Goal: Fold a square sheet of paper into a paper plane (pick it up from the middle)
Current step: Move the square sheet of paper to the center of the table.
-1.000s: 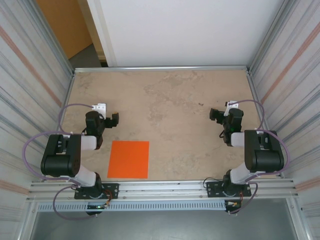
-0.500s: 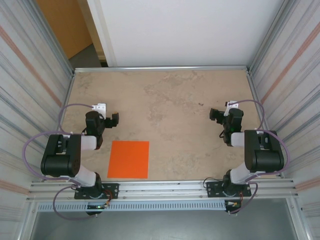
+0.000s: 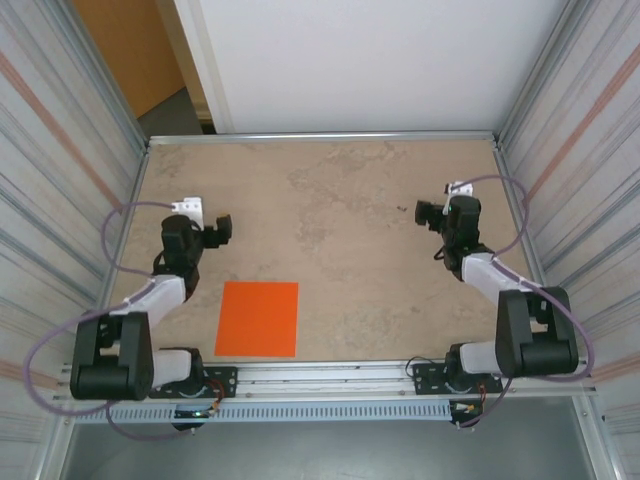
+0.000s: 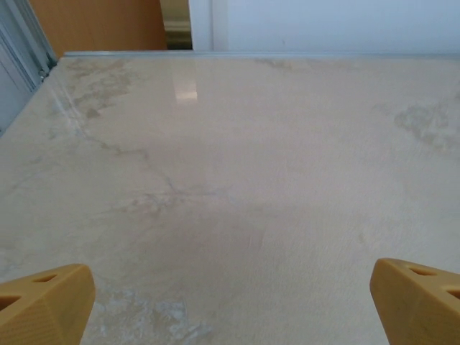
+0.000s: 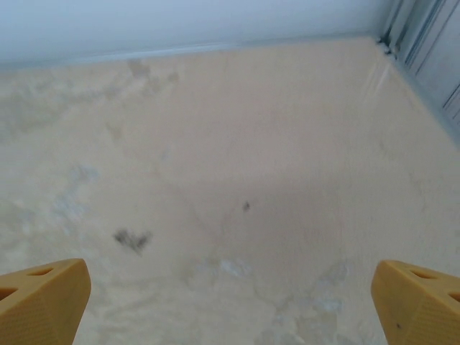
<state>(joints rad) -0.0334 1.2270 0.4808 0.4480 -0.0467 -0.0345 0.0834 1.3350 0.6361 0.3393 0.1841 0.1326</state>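
Note:
The square sheet of paper is bright orange and lies flat and uncreased on the table near the front edge, left of centre. My left gripper hangs behind and left of the sheet, apart from it. It is open, and bare table shows between its yellow fingertips in the left wrist view. My right gripper is far to the right of the sheet, also open. Its fingertips stand wide apart over bare table with nothing between them.
The beige stone-patterned table is boxed in by corrugated metal walls on the left and right and a white panel at the back. A metal rail with both arm bases runs along the near edge.
Both arms have swung their elbows back toward the near edge, lifting the grippers slightly. The orange sheet has not moved. Both grippers stay open.

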